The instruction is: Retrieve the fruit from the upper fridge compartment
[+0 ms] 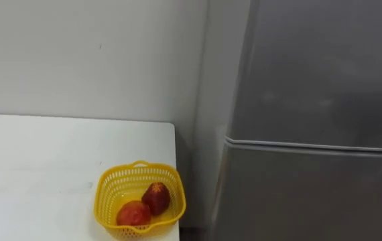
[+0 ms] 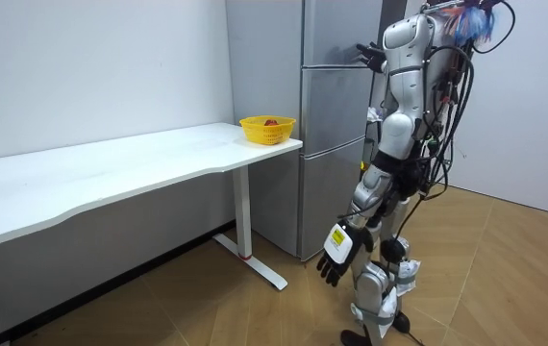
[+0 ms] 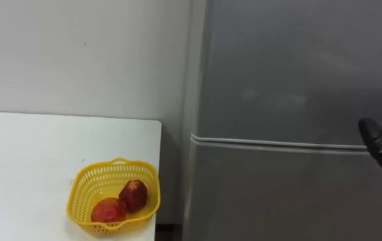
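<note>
A tall grey fridge point(image 1: 325, 73) stands right in front of me with all three doors closed. The seam point(image 3: 278, 142) between the upper and middle door runs across the middle of the eye views. My right hand point(image 3: 377, 140) is raised at the seam's height by the right side of the fridge front, fingers straight. Whether it touches the door I cannot tell. In the room view this hand point(image 2: 371, 56) reaches toward the fridge point(image 2: 336, 125). My left hand point(image 2: 336, 254) hangs open beside my leg.
A white table point(image 1: 37, 167) stands against the wall to the left of the fridge. On its corner nearest the fridge sits a yellow basket point(image 1: 139, 173) holding two red fruits point(image 1: 144, 206). A narrow gap separates table and fridge.
</note>
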`<state>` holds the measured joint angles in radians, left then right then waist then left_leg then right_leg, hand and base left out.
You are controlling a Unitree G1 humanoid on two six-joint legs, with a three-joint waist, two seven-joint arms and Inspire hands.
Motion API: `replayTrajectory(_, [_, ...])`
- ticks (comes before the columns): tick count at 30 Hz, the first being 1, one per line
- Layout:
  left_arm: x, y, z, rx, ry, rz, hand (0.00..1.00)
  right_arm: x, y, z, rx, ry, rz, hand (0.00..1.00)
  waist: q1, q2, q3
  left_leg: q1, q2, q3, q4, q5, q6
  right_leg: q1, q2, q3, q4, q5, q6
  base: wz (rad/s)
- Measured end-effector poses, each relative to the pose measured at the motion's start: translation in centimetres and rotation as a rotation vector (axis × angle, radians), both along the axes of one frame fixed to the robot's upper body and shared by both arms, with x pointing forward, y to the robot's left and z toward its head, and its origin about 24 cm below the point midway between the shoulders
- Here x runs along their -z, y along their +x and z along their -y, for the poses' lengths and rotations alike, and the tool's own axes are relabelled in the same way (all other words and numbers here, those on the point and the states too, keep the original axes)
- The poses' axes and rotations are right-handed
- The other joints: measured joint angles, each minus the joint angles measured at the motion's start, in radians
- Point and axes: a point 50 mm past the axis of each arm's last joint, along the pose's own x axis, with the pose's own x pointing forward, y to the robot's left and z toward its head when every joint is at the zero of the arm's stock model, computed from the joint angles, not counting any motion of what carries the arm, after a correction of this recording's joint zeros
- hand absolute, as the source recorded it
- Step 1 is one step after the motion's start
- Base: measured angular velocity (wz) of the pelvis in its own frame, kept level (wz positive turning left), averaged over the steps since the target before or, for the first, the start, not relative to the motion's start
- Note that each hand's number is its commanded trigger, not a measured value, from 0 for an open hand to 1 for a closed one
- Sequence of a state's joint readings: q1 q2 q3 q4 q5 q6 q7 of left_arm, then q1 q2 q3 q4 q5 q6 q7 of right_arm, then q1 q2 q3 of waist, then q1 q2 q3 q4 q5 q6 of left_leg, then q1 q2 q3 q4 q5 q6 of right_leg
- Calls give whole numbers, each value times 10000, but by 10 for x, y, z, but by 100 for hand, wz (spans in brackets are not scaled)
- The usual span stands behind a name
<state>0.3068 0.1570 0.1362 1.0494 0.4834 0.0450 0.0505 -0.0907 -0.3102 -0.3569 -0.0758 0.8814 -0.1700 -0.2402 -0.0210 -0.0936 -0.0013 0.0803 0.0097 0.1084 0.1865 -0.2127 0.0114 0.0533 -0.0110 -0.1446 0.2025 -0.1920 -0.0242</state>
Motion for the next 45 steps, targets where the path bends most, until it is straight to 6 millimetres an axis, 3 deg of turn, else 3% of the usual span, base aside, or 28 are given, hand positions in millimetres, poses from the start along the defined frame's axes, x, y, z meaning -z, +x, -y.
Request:
replayTrajectory(9, [-1,-3,-3,-10,130,-46,0,-3,0,0,-51,-146,53,0,3,188,-63,39,-1,-25,9,1,1,152,12,-95,7,43,-8,0])
replayTrajectory(23, [-1,-7,-3,-68,101,-144,0,-4,0,0,106,-424,-55,0,-93,173,-22,21,-13,-59,31,2,2,182,-29,-186,-7,41,-6,1])
replayTrajectory(29, [-2,-2,-4,86,123,152,0,-19,-3,-1,498,-1653,56,0,-262,293,-22,29,-13,-108,17,1,1,144,-26,-198,-155,39,-4,4])
replayTrajectory(35, [-3,0,-6,87,201,258,0,-36,-21,8,1484,-1830,578,0,-326,283,-24,27,-2,-98,10,1,-1,159,-22,-135,-174,34,-12,-1])
replayTrajectory(41, [-4,3,-8,117,388,464,0,-22,-41,19,2349,-1667,-242,0,-373,291,-13,101,-4,43,-69,1,-1,148,-2,12,-193,30,0,-7])
replayTrajectory(43, [-5,5,-9,141,534,635,0,-8,-49,24,2788,-1835,-1066,0,-350,330,28,189,14,135,-197,1,-2,135,5,72,-217,27,3,-10])
replayTrajectory(45, [-6,7,-10,148,670,749,0,7,-56,30,3124,-1710,-1807,0,-319,314,-2,176,15,199,-221,0,-1,59,3,84,-169,24,7,-10])
